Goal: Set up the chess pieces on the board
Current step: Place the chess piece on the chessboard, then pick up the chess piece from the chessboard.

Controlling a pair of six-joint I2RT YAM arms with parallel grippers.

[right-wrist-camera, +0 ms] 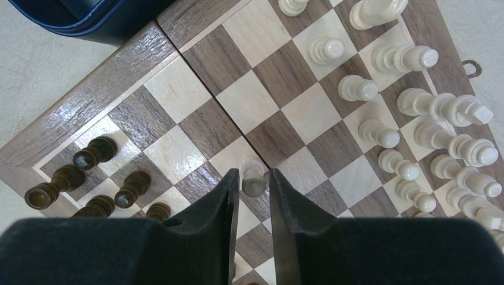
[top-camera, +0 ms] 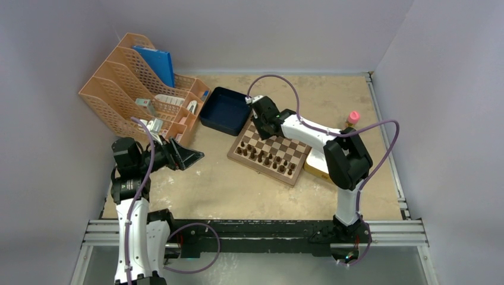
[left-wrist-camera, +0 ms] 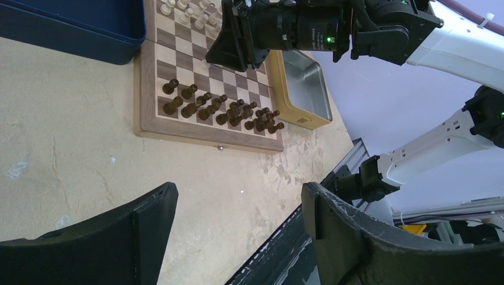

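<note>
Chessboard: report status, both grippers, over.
Left gripper open, off the board. Right gripper nearly shut around a light piece over mid-board. Squares around it bare, nothing in the way.

Left arm idle with jaws wide, right arm reaching out with jaws nearly shut.
Left arm (top-camera: 134,219) rises from its base at 7 o'clock in the top view and folds at the elbow. Its wrist is level and the left gripper (top-camera: 189,157) points to 3 o'clock with its fingers (left-wrist-camera: 148,225) spread far apart. Right arm (top-camera: 309,130) goes up from 5 o'clock to a high elbow, forearm stretched toward 10 o'clock. The right gripper (right-wrist-camera: 254,178) points down, fingers (right-wrist-camera: 229,196) nearly together around a light chess piece (right-wrist-camera: 252,169).
</note>
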